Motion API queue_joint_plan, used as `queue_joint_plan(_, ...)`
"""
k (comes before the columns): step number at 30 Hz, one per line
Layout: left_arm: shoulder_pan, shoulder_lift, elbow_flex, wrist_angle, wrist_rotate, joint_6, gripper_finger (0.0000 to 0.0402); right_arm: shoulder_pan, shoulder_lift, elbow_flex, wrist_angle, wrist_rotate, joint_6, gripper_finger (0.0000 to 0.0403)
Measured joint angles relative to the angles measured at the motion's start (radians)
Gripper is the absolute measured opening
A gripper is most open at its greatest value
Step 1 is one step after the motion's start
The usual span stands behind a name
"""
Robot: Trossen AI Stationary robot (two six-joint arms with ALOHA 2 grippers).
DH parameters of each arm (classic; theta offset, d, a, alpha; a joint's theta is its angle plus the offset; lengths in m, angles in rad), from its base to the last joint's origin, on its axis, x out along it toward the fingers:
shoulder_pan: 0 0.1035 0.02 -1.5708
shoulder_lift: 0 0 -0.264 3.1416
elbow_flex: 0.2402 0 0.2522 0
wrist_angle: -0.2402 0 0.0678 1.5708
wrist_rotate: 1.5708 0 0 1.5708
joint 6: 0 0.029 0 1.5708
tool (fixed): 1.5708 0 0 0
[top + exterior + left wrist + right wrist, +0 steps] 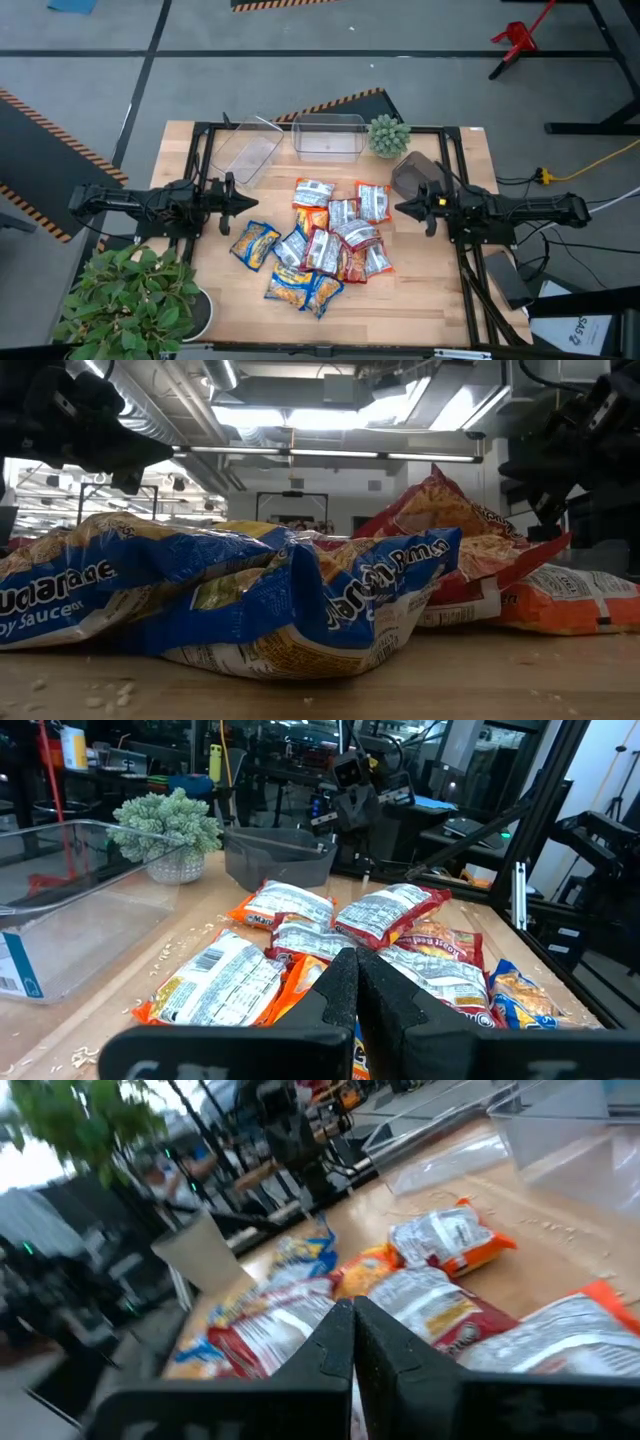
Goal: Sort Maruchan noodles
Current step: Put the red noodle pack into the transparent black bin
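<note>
Grey floor (300, 70) marked with dark lines, hazard-striped mat (340, 103) — orange and black, red stand (515, 38), ceiling strip lights (330, 455), possibly ductwork (150, 415) overhead.

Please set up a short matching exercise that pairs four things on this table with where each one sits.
Things:
1. small spiky plant
2. dark bin
3. large leafy plant
4. pile of noodle packets

Places:
A. middle of the table, between the two arms
B. near left corner of the table
C. far edge, just right of the upright clear bin
D. right side, just behind the right tool

Pairs: 1-C, 2-D, 3-B, 4-A
</note>
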Motion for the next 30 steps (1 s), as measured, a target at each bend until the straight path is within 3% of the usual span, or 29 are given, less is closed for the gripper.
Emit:
queue_joint_plan(5, 0.000, 0.000, 0.000, 0.040, -0.004, -0.063, 0.0000, 0.000, 0.000, 0.000, 0.011, 0.027, 0.047, 0.0001)
queue_joint_plan(11, 0.000, 0.000, 0.000, 0.242, -0.064, -0.193, 0.0000, 0.000, 0.000, 0.000, 0.028, 0.042, 0.183, 0.0001)
queue_joint_plan(15, 0.000, 0.000, 0.000, 0.366, -0.088, -0.299, 0.0000, 0.000, 0.000, 0.000, 0.108, 0.118, 0.308, 0.0001)
queue_joint_plan(19, 0.000, 0.000, 0.000, 0.456, -0.090, -0.306, 0.0000, 0.000, 0.000, 0.000, 0.208, 0.210, 0.417, 0.0001)
queue_joint_plan(26, 0.000, 0.000, 0.000, 0.518, -0.204, -0.263, 0.0000, 0.000, 0.000, 0.000, 0.283, 0.292, 0.415, 0.0001)
queue_joint_plan(30, 0.000, 0.000, 0.000, 0.518, -0.209, -0.303, 0.0000, 0.000, 0.001, 0.025, 0.332, 0.337, 0.324, 0.0015)
